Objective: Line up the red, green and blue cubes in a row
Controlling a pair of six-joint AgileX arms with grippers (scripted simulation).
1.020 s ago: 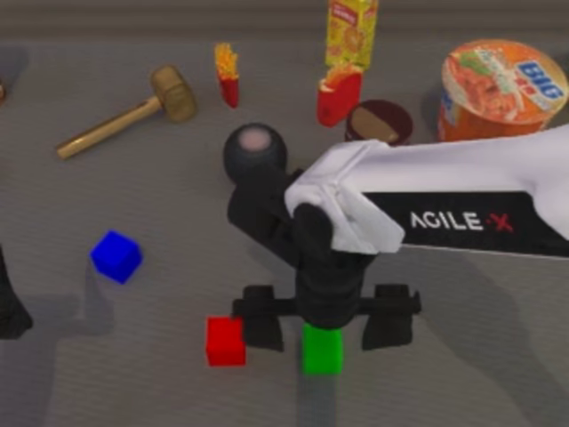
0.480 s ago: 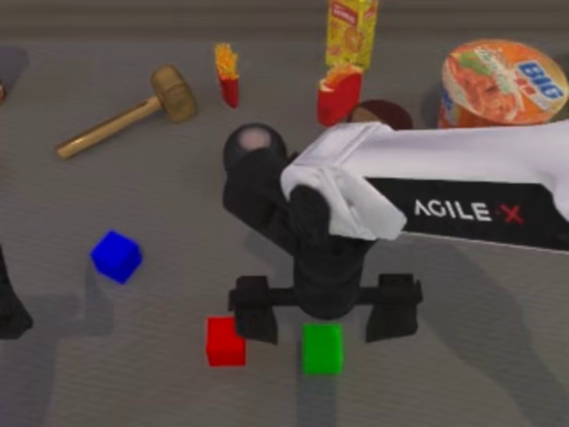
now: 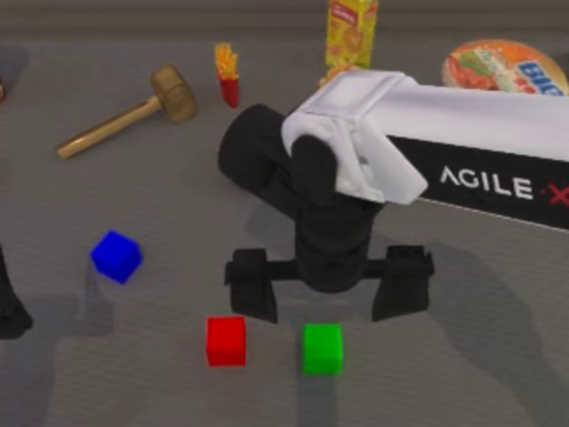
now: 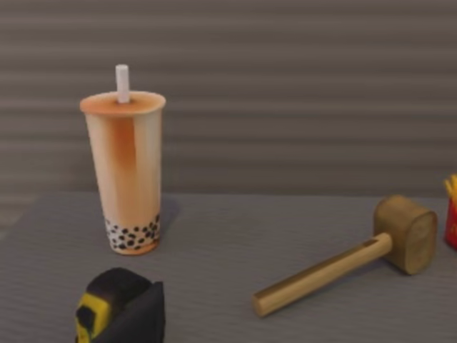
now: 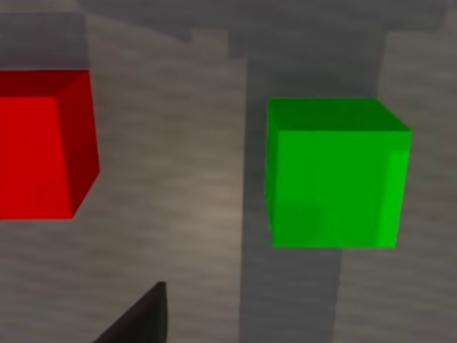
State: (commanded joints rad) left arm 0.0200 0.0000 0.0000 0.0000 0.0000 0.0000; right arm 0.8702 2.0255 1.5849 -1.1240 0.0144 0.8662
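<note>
The red cube (image 3: 226, 341) and green cube (image 3: 322, 348) sit side by side near the table's front edge with a small gap between them. Further left and further back lies the blue cube (image 3: 116, 256), on its own. My right gripper (image 3: 327, 307) hangs open just behind the green cube, holding nothing. The right wrist view shows the red cube (image 5: 39, 146) and green cube (image 5: 332, 175) resting on the table, with one dark fingertip (image 5: 146, 318) at the edge. My left arm (image 3: 9, 307) is parked at the table's left edge.
At the back are a wooden hammer (image 3: 133, 111), a small fries carton (image 3: 228, 76), a yellow box (image 3: 351, 31) and a noodle cup (image 3: 507, 67). The left wrist view shows a bubble tea cup (image 4: 125, 171), a tape measure (image 4: 118, 307) and the hammer (image 4: 343, 261).
My right gripper has lifted and drawn back from the green cube, which stays on the table beside the red one. The blue cube and left arm have not moved.
</note>
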